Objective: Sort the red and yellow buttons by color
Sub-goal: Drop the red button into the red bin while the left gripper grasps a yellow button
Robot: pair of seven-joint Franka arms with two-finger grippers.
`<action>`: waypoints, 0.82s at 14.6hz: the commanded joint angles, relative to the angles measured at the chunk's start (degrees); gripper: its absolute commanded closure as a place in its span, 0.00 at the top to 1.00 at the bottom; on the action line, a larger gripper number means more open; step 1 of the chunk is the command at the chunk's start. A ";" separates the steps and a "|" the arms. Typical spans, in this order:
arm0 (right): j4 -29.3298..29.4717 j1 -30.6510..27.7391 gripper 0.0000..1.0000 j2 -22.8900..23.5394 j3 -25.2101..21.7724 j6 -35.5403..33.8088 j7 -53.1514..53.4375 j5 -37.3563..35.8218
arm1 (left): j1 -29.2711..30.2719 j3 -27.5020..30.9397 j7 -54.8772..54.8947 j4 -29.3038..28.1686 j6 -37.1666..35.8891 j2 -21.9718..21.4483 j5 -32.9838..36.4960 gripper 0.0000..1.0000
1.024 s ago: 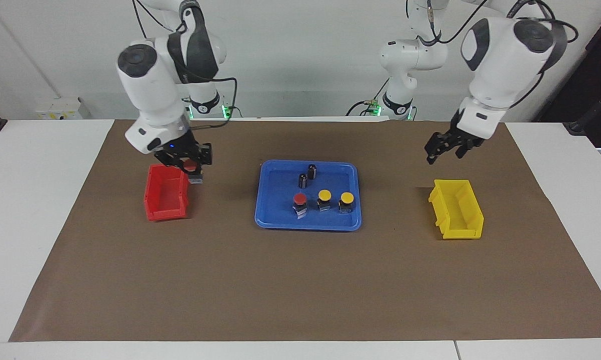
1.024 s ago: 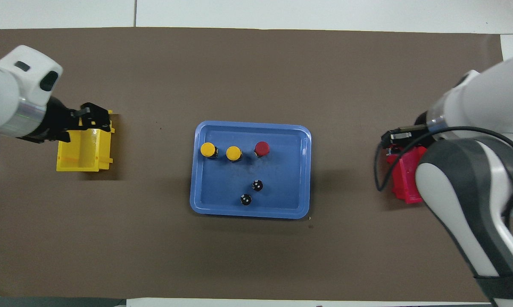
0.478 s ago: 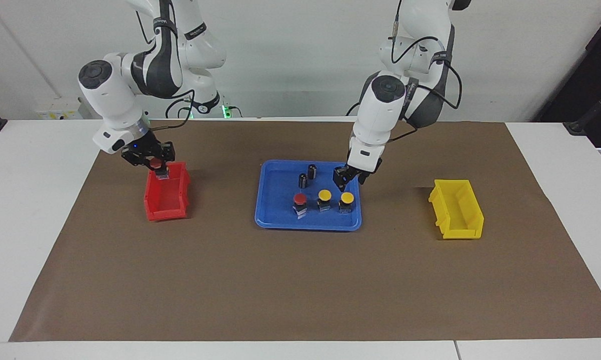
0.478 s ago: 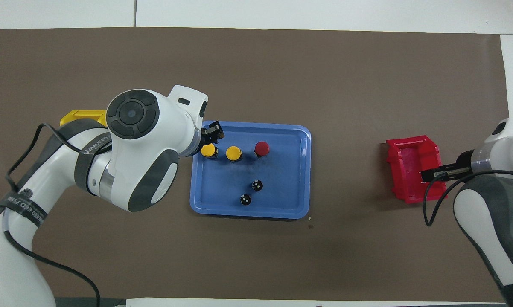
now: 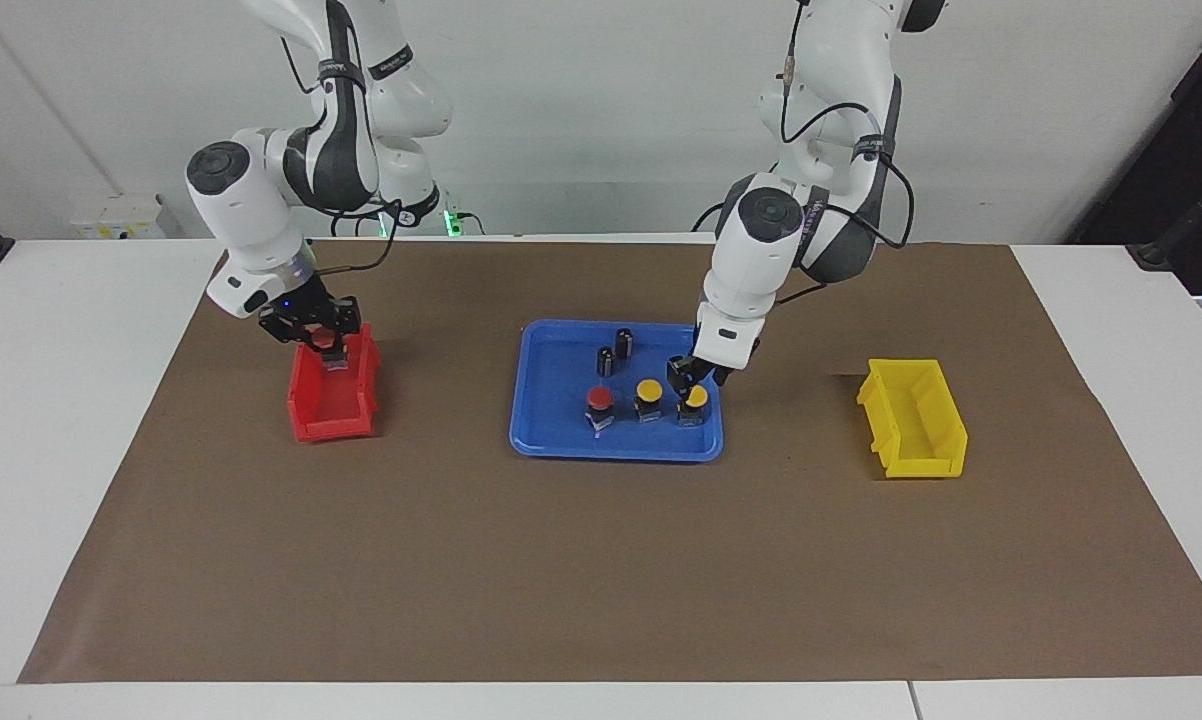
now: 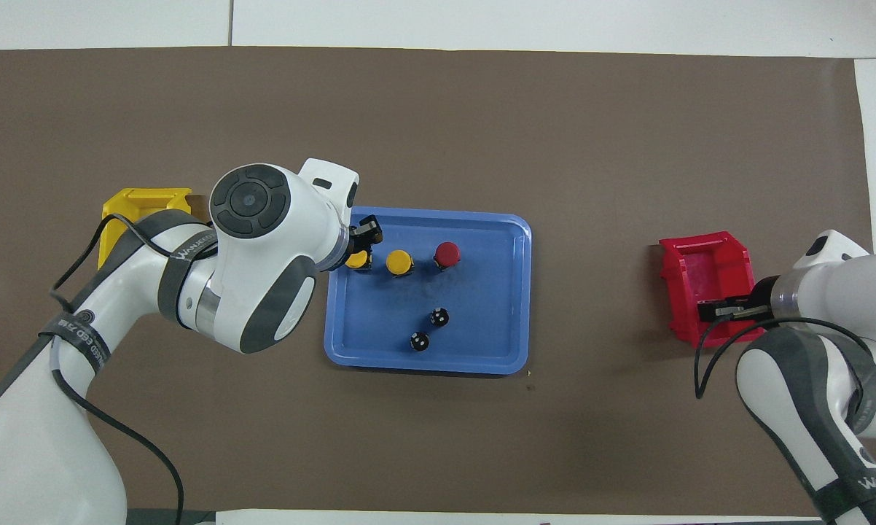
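yellow bin (image 6: 128, 208) half under left arm

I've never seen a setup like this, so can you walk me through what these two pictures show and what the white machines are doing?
Two white robot arms work at one table. One picture looks at them from across it, the other from above.

A blue tray holds one red button, two yellow buttons and two black cylinders.

The right hand grips another red button over the red bin. The left hand is coming down to one yellow button, with the other yellow button beside it. A yellow bin waits nearby.
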 commanded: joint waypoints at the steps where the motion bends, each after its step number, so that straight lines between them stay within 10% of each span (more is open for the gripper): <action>1: -2.34 -1.02 0.11 1.53 0.35 4.48 -1.62 0.91 | -1.50 0.61 -1.59 -2.17 2.29 -0.41 0.49 0.66; 5: -2.25 -1.02 0.39 1.72 0.35 4.14 -1.71 0.91 | -1.50 0.69 -1.59 -2.17 3.87 0.99 0.49 0.57; 7: -1.55 -1.02 0.54 1.81 0.35 3.01 -1.80 0.82 | -1.33 0.69 -1.24 -1.91 3.79 1.26 0.58 0.04; 12: 8.45 -0.49 0.59 4.00 0.43 -7.09 -1.71 0.82 | -1.24 0.78 -0.98 3.98 -9.46 -0.84 0.67 0.02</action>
